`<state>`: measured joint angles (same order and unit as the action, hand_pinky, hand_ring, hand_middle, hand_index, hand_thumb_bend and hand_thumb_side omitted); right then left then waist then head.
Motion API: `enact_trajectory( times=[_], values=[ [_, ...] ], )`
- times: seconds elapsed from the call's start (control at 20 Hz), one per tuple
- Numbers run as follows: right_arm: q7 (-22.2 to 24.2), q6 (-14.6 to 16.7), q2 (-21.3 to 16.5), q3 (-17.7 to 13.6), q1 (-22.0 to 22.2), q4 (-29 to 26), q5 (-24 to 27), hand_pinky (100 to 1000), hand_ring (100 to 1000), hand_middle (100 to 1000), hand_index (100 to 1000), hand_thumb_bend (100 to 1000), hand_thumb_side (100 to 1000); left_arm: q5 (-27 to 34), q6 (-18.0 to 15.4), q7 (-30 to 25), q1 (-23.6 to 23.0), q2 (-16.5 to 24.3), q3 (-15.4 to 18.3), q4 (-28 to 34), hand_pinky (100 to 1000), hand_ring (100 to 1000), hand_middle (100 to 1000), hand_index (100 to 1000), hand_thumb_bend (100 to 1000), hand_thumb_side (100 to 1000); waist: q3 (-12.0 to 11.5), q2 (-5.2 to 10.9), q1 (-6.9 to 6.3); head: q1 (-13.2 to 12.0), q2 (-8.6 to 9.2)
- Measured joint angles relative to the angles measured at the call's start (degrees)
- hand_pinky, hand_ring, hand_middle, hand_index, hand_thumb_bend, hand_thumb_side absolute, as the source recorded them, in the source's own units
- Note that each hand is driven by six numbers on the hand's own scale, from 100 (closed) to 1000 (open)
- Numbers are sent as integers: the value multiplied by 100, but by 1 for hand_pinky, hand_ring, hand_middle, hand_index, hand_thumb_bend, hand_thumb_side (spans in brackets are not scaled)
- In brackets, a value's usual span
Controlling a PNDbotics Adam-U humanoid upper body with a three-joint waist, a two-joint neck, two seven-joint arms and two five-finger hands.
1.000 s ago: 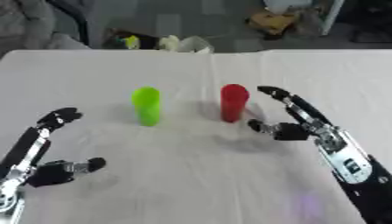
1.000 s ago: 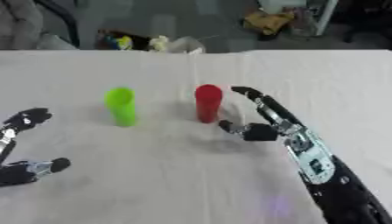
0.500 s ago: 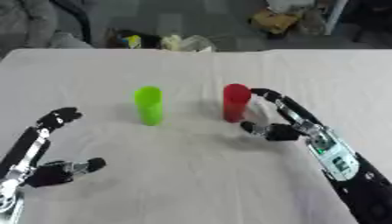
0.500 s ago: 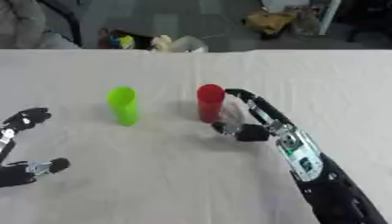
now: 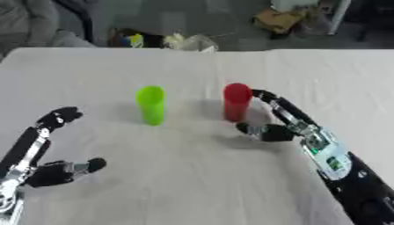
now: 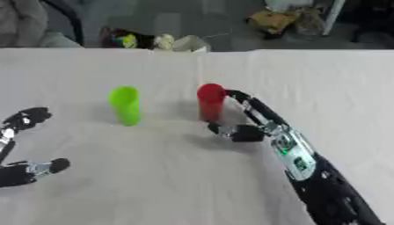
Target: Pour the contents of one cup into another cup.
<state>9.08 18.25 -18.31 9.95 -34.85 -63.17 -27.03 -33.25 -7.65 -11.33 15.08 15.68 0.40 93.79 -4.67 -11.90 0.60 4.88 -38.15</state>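
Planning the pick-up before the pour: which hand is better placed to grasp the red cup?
The right hand. Its open fingers already reach beside the red cup, thumb near its base. The left hand rests open near the lower left corner, nearer than the green cup.

A white cloth (image 5: 192, 184) covers the table, lightly creased. Beyond the table's far edge lies a dark grey floor (image 5: 231, 19) with a yellow and pale clutter (image 5: 165, 41) close to that edge, and a brown cardboard-like object (image 5: 281, 19) farther back
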Motion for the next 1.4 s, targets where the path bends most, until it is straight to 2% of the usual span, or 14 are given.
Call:
enact_trajectory(
  times=[0.65,1.4],
  values=[
    [-220,-10,98,-5,-160,354,-172,1000,1000,927,1000,492,625,2,-4,-11,18,-8,-19,0,904,873,890,872,893,636,-67,-43,-11,30,6],
    [-751,-75,192,-148,-403,793,-415,1000,1000,907,980,490,616,19,-32,-39,84,-9,-86,0,905,873,889,873,897,636,-208,-82,-53,130,86]
  ],
)
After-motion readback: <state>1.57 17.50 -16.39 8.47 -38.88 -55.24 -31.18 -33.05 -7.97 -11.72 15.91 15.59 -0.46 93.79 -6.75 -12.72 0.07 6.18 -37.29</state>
